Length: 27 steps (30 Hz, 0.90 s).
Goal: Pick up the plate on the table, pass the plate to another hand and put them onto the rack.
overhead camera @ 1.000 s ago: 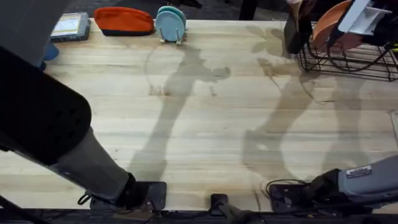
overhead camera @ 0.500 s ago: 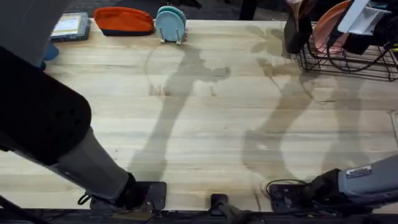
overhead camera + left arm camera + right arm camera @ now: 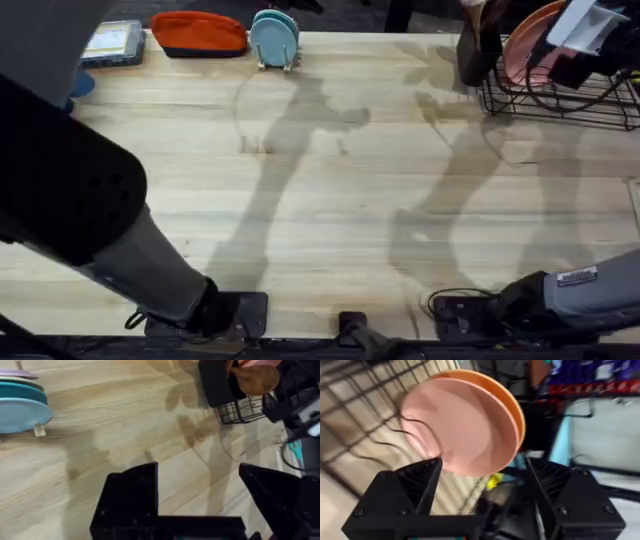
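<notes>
The pink plate (image 3: 462, 427) stands upright on edge in the black wire dish rack (image 3: 560, 95), at about 1 o'clock on the bench (image 3: 330, 190) in the overhead view. It sits face to face with a larger peach-orange plate (image 3: 512, 405) just behind it, which suggests both are leaning in neighbouring slots so the wires hold them on their rims.

The right gripper (image 3: 482, 477) hovers just in front of the pink plate with its fingers spread apart and holding nothing; a clear gap shows on both sides of the plate's lower edge. This reads as a release: the plate seems to be carried by the rack, not the fingers, so the placing step looks finished or nearly so.

The left gripper (image 3: 200, 495) hangs over the bare bench with its fingers wide apart and empty, well away from the rack, probably parked out of the way after its share of the work. At about 11 o'clock, light-blue plates (image 3: 274, 38) sit in a small stand, apart from the task.

The likely remaining need is a straight retreat without nudging the plate out of its slot.
</notes>
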{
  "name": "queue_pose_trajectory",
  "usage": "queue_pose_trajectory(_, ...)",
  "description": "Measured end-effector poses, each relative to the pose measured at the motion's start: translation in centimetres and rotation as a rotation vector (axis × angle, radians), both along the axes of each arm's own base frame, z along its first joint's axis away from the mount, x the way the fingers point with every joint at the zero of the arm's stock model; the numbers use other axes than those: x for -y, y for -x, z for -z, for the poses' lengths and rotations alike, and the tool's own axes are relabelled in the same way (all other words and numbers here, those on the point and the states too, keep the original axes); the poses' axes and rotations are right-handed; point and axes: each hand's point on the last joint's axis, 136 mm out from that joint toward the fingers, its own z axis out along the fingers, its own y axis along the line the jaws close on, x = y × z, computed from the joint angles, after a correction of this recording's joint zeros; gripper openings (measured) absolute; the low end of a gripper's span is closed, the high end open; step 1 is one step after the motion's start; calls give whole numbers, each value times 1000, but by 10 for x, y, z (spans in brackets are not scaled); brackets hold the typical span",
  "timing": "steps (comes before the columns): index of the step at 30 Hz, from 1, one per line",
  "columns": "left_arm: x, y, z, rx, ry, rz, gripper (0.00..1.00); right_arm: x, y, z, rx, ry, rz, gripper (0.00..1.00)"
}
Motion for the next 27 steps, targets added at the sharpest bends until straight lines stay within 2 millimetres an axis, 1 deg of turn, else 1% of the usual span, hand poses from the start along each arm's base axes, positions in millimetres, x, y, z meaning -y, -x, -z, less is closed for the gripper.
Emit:
queue_pose_trajectory(1,-1,0,0,1,-4,-3,994,-2,3,2,-14,-33,12,998)
queue_pose_trajectory(2,-3,-2,2,5,-19,-17,995,-8,16,3,-57,-115,41,998)
queue_pose_trajectory(3,-7,-5,3,11,-39,-36,995,-18,34,-2,-106,-175,62,999)
queue_pose_trajectory(8,-17,-11,7,22,-90,-82,996,-38,70,-14,-191,-254,89,998)
queue_pose_trajectory(12,-27,-11,14,10,-143,-122,995,-49,91,-30,-198,-326,131,998)
queue_pose_trajectory(18,-38,-12,21,-3,-202,-164,994,-61,115,-64,-139,-417,196,998)
queue_pose_trajectory(23,-42,-10,24,-12,-221,-174,995,-76,141,-87,-94,-583,298,998)
queue_pose_trajectory(27,-47,-12,24,9,-258,-174,995,-87,162,-96,-72,-751,403,998)
